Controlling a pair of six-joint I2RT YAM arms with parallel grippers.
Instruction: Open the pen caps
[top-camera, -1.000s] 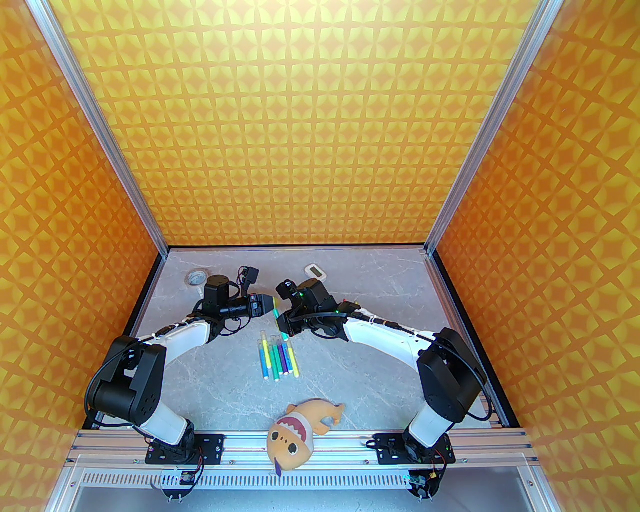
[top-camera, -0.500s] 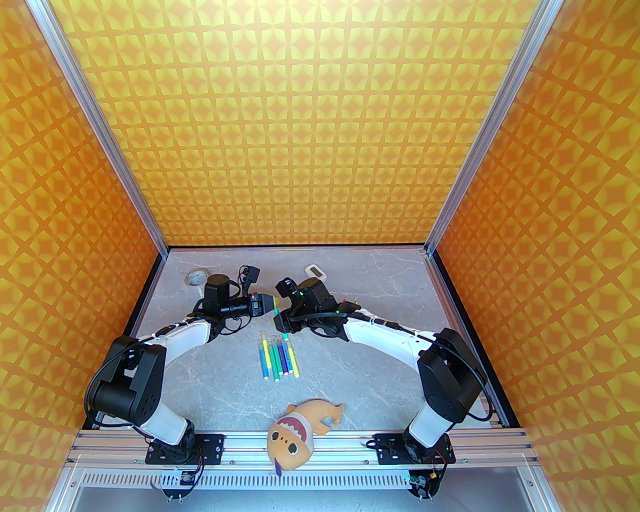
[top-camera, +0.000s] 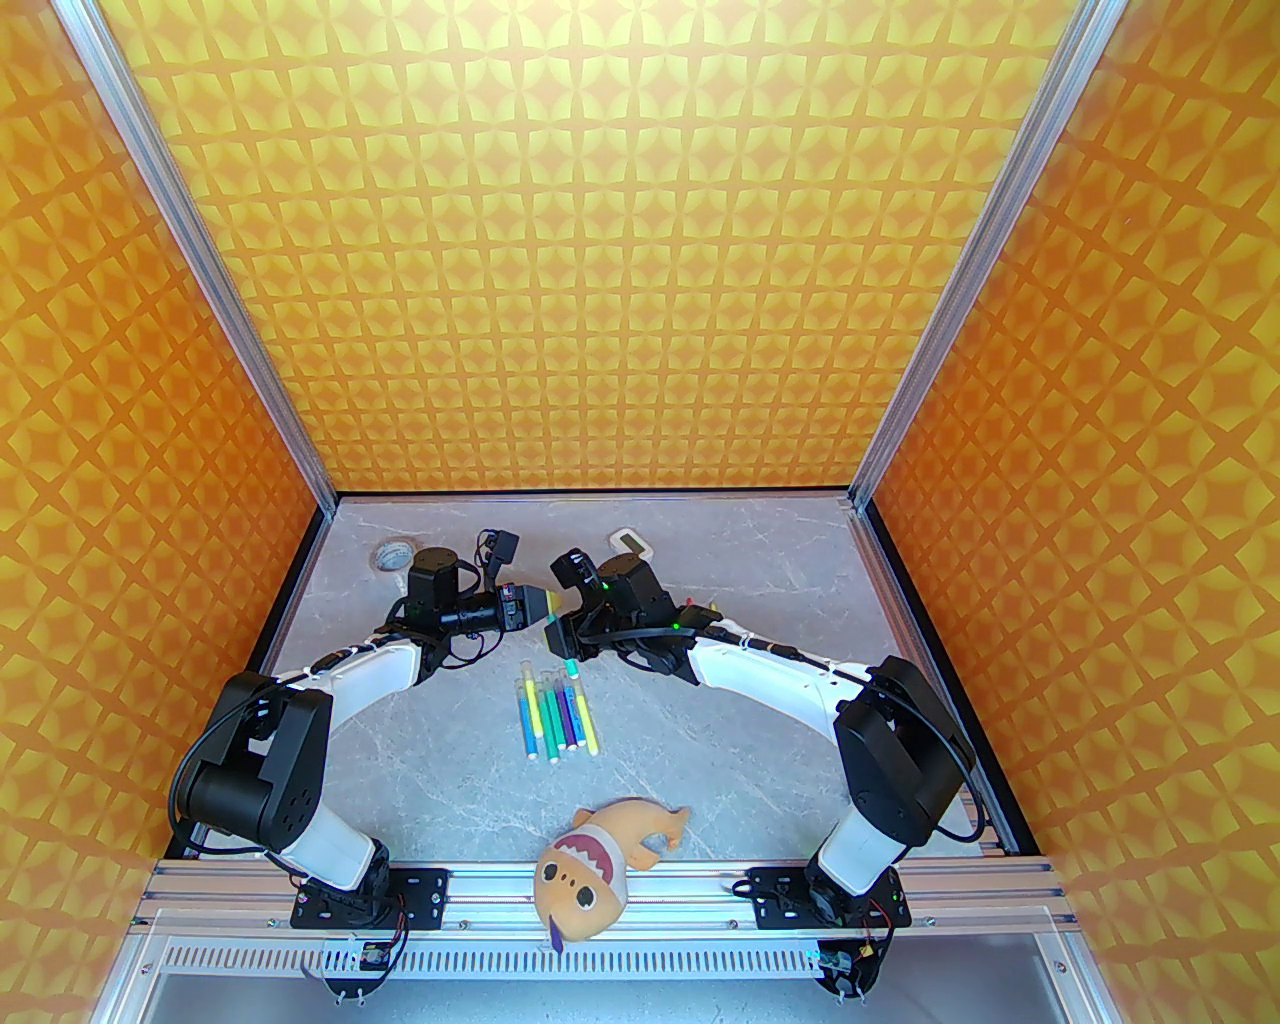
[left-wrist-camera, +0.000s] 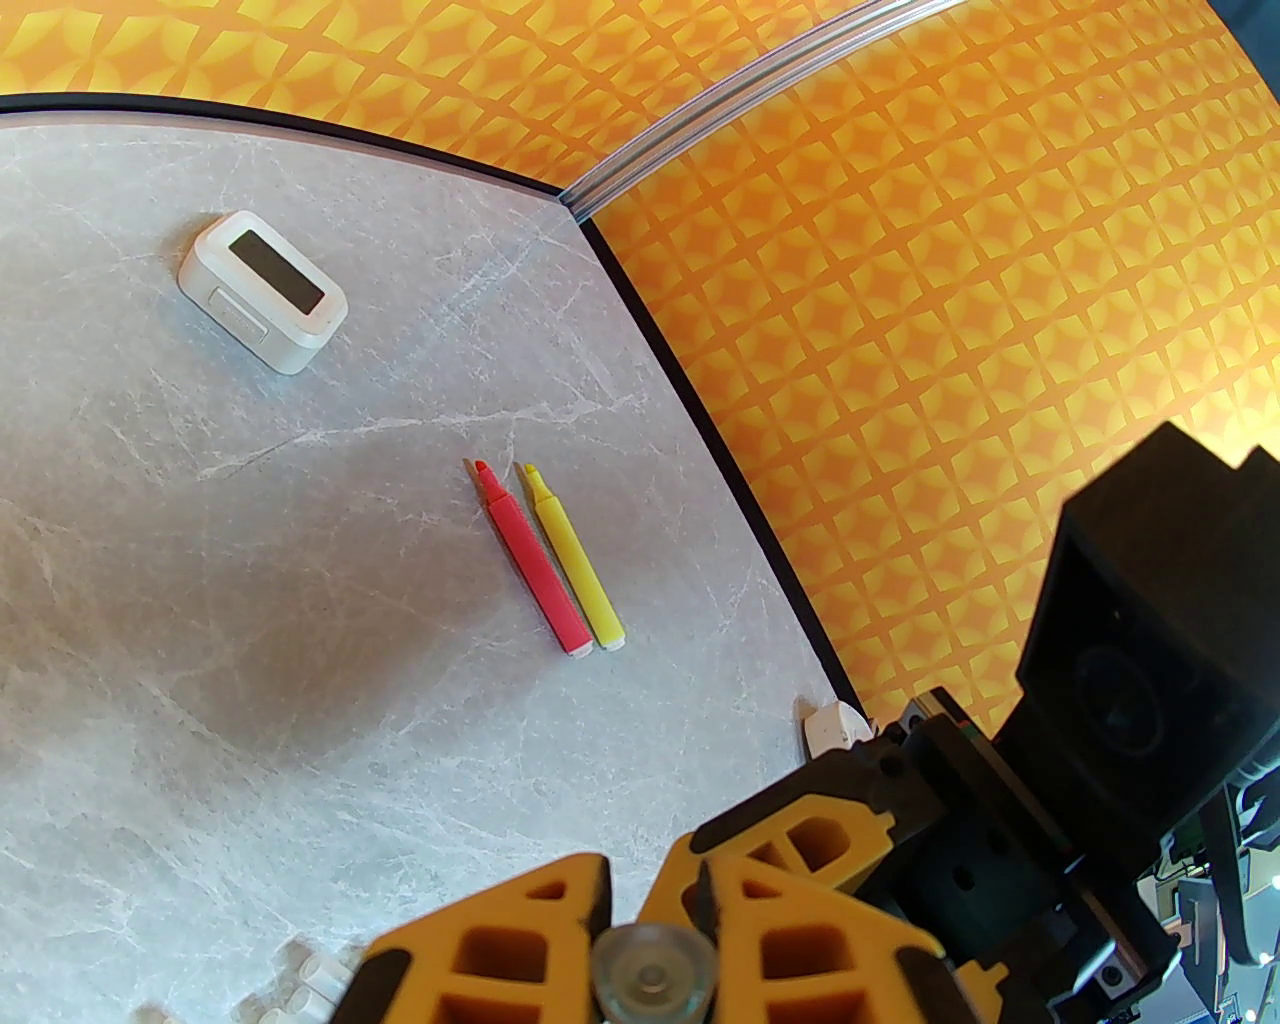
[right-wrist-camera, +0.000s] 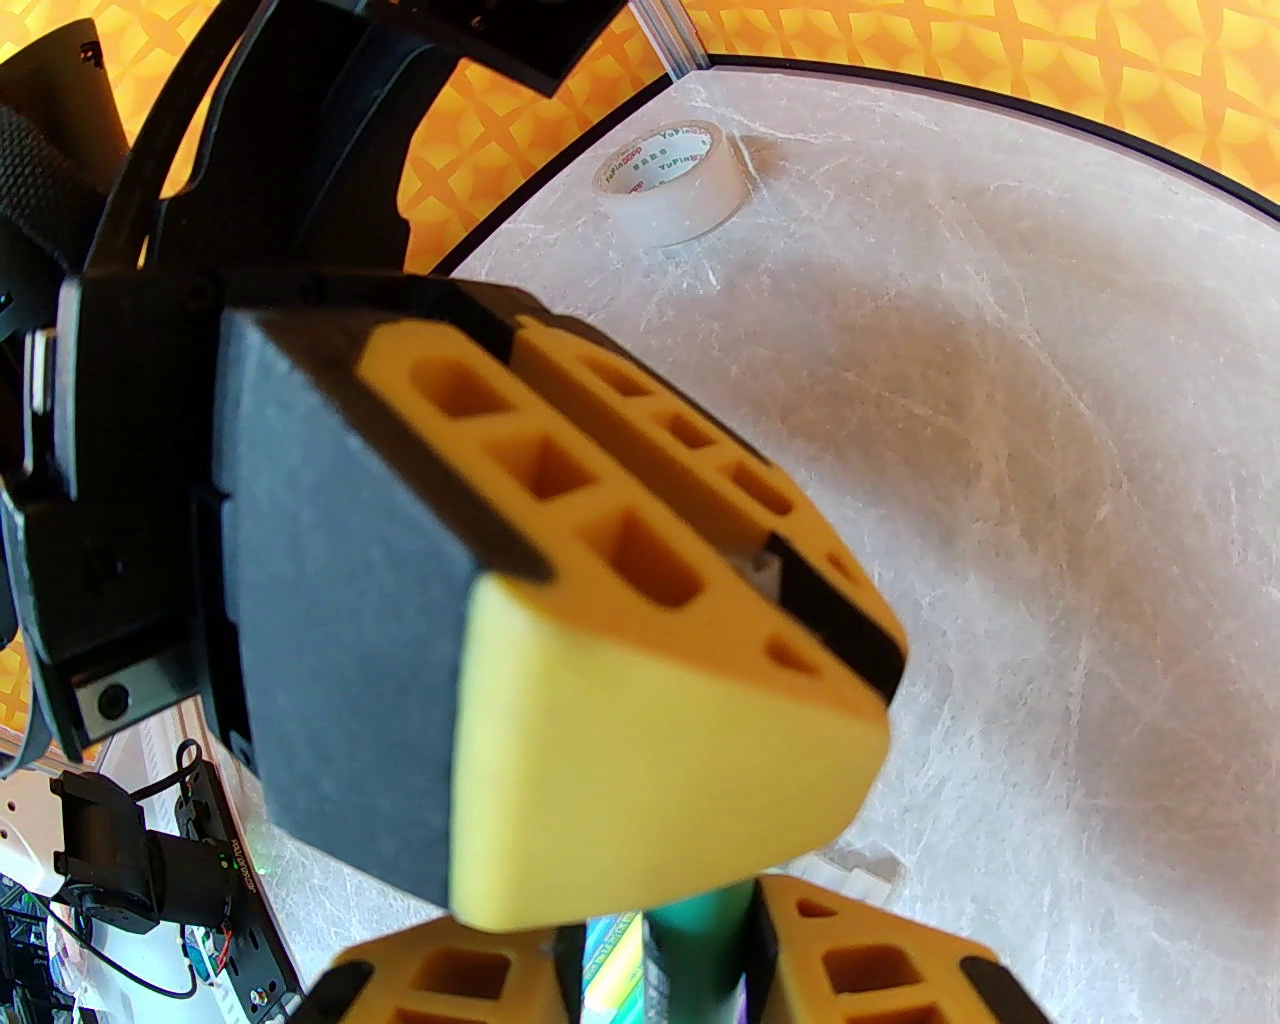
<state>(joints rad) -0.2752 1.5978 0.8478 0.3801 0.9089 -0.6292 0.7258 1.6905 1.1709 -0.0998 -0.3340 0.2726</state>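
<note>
The left gripper (left-wrist-camera: 650, 935) is clamped on a pale translucent pen cap (left-wrist-camera: 650, 978), seen end-on between its yellow fingers in the left wrist view. Just beside it, the right gripper (right-wrist-camera: 660, 975) is closed around the barrel of a green pen (right-wrist-camera: 705, 915), which rises between its fingers and disappears behind the left gripper's finger, so I cannot tell whether cap and pen are joined or apart. From above, the two grippers meet tip to tip over the middle of the grey marble-patterned table (top-camera: 760, 720), just beyond a row of pens (top-camera: 555, 715) lying side by side with pale caps at their far ends. To the right of the grippers, a red pen (left-wrist-camera: 530, 560) and a yellow pen (left-wrist-camera: 578, 560) lie side by side with bare tips. The capped ends of the row of pens lie on the table close by the left gripper. A white digital timer (left-wrist-camera: 262, 290) and a tape roll (right-wrist-camera: 670, 180) sit near the back edge, and a plush shark (top-camera: 590, 870) lies at the front rail.
</note>
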